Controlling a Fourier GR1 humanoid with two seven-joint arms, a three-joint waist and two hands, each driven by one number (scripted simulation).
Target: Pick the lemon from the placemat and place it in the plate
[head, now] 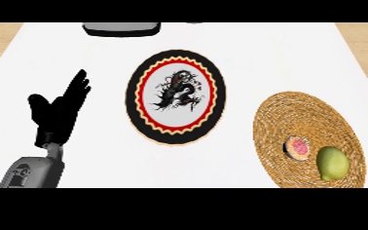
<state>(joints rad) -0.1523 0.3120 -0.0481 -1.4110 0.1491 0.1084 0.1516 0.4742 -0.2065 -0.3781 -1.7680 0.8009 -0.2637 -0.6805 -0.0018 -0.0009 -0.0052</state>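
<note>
seeing my left hand wide open, fingers up, at the left; the lemon sits on the woven placemat, well apart from the dragon-patterned plate.

Before me the white counter carries a grey, dark-rimmed object at its far edge, cut off by the view, and a round pink-fleshed fruit slice low to my right.
</note>
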